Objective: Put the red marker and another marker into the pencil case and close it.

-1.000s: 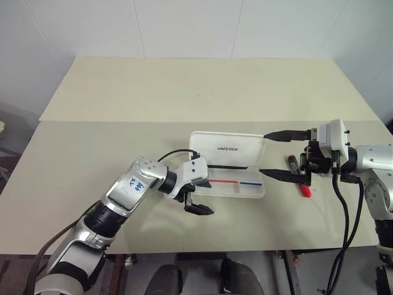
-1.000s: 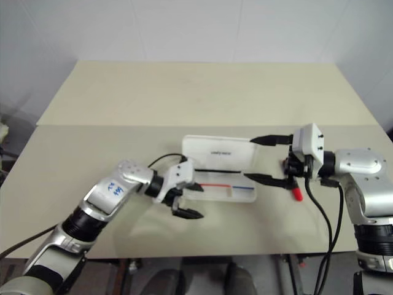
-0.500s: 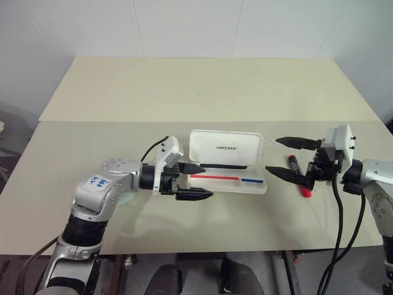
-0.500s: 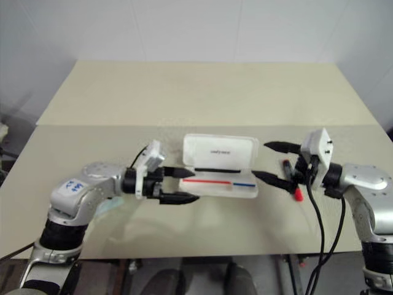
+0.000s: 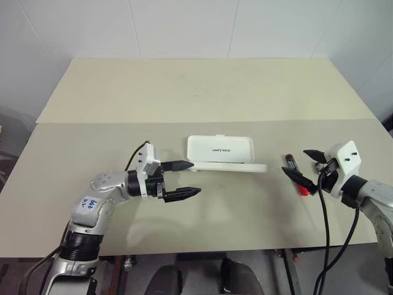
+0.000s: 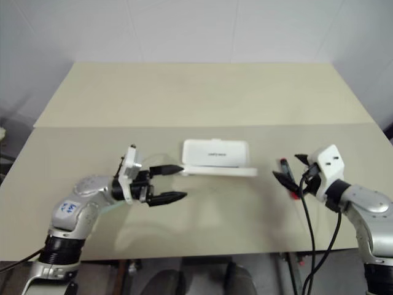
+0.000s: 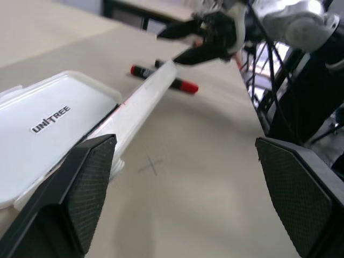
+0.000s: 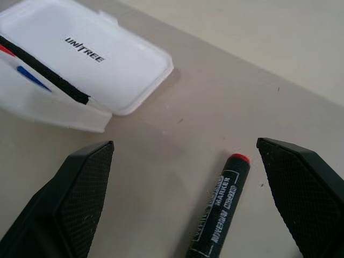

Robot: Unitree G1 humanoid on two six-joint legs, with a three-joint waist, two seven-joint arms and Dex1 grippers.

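Beige table (image 5: 202, 233) under white tiled walls, w/ a seam running left-right past the middle. Nearest the robot, the left gripper (image 5: 188, 179) sits low at centre-left, fingers spread wide, nothing in them, pointing right toward the pencil case (image 5: 221, 149). At about the same depth on the right, the right gripper (image 5: 305, 167) is also wide open & empty, its tips straddling the red marker (image 5: 295, 173), which lies flat on the table just right of the case, not gripped. Case sits mid-table, lid w/ the UNITREE lettering folded fully open behind the base, the base tray tipped up; not latched. Can't see the green marker anywhere, so can't tell if it's inside the case. Risks, as I judge them: the right fingers close off-centre & the round marker rolls or squirts out; the tipped-up base blocks the drop-in, so the marker bounces off; the left gripper nudges the light case & it slides, since nothing pins it; closing early leaves the red marker outside.
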